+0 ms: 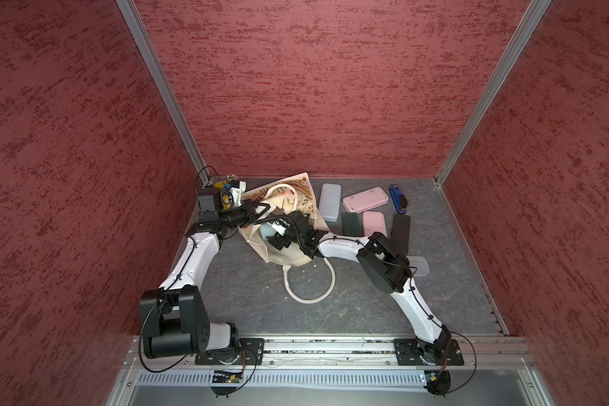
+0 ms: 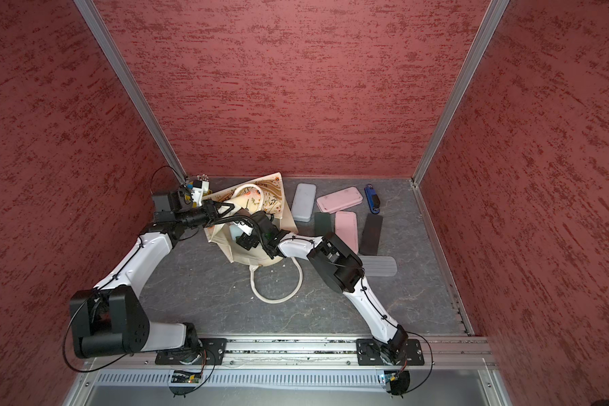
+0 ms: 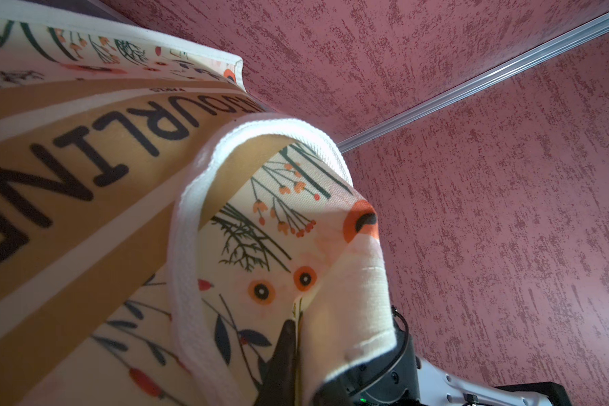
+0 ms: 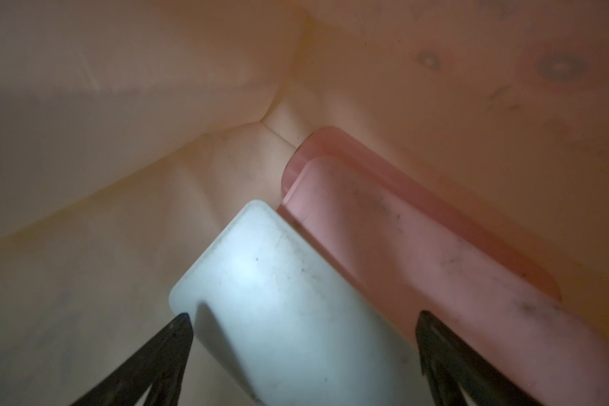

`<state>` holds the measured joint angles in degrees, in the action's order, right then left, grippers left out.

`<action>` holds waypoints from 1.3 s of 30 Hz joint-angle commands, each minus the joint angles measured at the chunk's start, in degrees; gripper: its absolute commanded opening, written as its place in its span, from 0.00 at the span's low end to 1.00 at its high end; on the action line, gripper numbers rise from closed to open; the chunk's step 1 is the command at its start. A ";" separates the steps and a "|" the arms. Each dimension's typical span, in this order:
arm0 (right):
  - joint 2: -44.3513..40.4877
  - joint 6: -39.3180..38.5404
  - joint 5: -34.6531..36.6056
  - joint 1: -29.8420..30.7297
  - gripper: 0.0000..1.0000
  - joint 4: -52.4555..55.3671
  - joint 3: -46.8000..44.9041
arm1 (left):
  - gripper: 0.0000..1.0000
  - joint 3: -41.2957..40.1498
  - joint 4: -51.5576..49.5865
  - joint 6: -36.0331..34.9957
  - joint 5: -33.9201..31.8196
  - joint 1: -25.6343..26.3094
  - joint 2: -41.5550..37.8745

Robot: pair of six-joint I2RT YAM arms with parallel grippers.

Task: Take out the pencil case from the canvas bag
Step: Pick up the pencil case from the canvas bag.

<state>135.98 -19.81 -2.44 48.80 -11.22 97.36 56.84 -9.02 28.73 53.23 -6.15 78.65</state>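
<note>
- the dark grey table [image 1: 247, 298] carries everything, inside red textured walls.
- the canvas bag [image 1: 285, 202] [image 2: 257, 202] lies crumpled left of centre towards the back wall. one thick white handle [image 1: 310, 300] lies looped flat on the table in front of it.
- the left gripper [image 3: 296, 323] is clenched on the bag's hemmed rim and holds that edge up off the table, so the floral face and tan lettered band hang beside it.
- the right gripper [image 4: 303, 316] is inside the bag, jaws spread wide. one finger is on each side of the pale pencil case [image 4: 289, 298] [image 1: 266, 232], and neither is closed on it.
- that case lies inside the bag. its long axis runs along the gripper's reach, and its rounded far end points at an inner corner of the bag.
- a pink case [image 4: 419, 246] lies parallel against its side and reaches deeper into the corner. one finger sits over it.
- on the table to the right lie a grey case [image 1: 330, 202], two pink ones [image 1: 365, 199] [image 1: 374, 223], a dark green one [image 1: 350, 223] and a black one [image 1: 400, 228].
- a blue stapler [image 1: 397, 198] lies beyond them.
</note>
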 commanded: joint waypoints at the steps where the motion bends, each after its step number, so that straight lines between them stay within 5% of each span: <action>1: 0.99 1.22 -2.41 -0.72 0.98 6.61 1.89 | 0.03 -0.41 -1.54 0.87 2.23 0.35 -0.01; 20: -6.73 6.54 0.01 -0.63 0.89 10.33 -7.07 | 0.03 -0.50 -1.65 1.09 1.96 0.28 0.56; 27: -10.42 29.15 10.99 -0.80 0.90 3.53 -8.88 | 0.03 -0.50 -1.58 1.04 1.96 0.28 0.27; 39: -13.12 74.69 8.94 -0.83 0.85 -15.15 -21.92 | 0.03 -0.59 -1.30 1.18 2.09 0.51 -0.45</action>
<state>125.01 39.09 5.26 48.38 -16.73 78.67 56.84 -9.93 29.12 53.74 -6.04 79.15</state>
